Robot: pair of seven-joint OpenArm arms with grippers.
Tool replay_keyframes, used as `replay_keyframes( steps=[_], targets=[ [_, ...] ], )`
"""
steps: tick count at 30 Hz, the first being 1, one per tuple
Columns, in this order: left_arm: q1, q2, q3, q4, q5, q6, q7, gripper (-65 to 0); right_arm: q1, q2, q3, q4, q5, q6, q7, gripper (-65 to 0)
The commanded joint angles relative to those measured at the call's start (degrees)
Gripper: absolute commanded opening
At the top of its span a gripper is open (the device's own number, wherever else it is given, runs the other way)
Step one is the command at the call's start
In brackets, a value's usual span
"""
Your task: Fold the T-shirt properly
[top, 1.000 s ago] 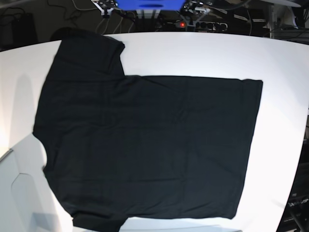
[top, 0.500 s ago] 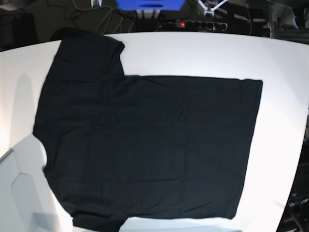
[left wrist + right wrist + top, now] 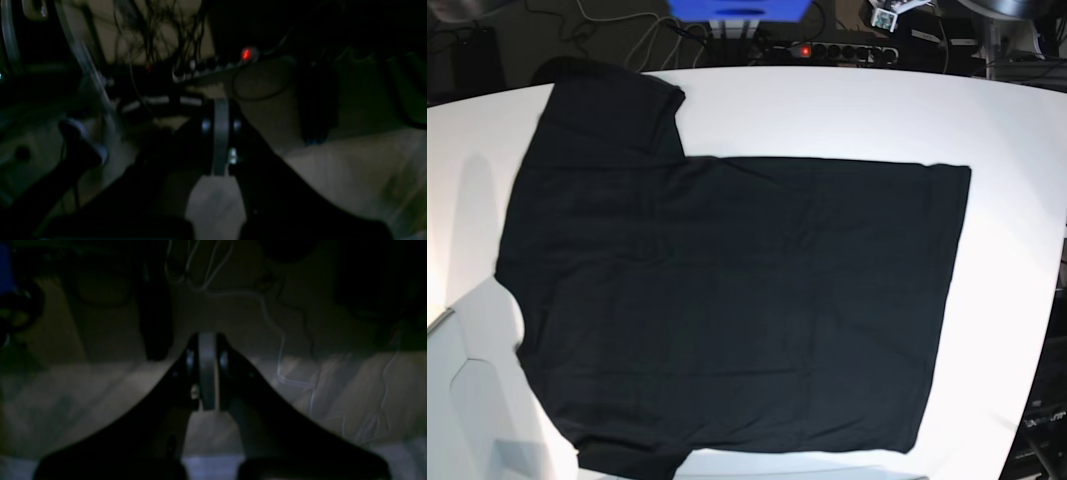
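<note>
- Mostly flat, black T-shirt (image 3: 737,300) on white surface (image 3: 827,115)
- Pressed together, both left claw (image 3: 220,110) and right claw (image 3: 207,343), away from T-shirt
- Dark behind, with curly wires (image 3: 655,40) and tiny red light (image 3: 805,50)

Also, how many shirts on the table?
1: the black T-shirt, spread flat over most of the white table, a sleeve at its upper left in the base view. Can't rule out another underneath.
</note>
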Motion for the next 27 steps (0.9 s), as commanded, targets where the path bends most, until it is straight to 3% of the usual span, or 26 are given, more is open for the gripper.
replay_keyframes(
  steps=[1, 8, 16, 18, 23, 27],
  targets=[
    [2.75, -0.41, -0.12, 3.19, -0.04, -0.01, -1.06, -64.9, -2.54, -0.06, -0.07, 3.09, -0.01, 0.28, 0.97, -65.0],
    [12.95, -0.5, -6.63, 23.15, -0.04, -0.01, -1.06, -64.6, -11.51, -0.5, 2.83, 19.44, -0.19, 0.28, 0.97, -65.0],
    [16.38, -0.5, -10.23, 35.9, -1.35, -0.01, -1.06, -63.9, -15.29, -0.41, 6.43, 35.79, -0.19, 0.28, 0.97, -65.0],
    [16.38, -0.59, -10.93, 37.04, -4.87, -0.01, -1.06, -59.9, -14.59, -0.5, 7.22, 37.9, -0.19, 0.28, 1.32, -65.0],
    [13.65, -0.76, -15.07, 37.74, -14.89, -0.1, -1.06, -42.7, -8.26, -0.5, 7.14, 38.34, -0.19, 0.28, 1.06, -63.8],
    [10.84, -0.59, -18.76, 37.74, -19.02, -0.1, -1.06, -32.5, -3.95, -0.58, 7.14, 38.34, -0.19, 0.28, 1.32, -51.5]
  ],
)
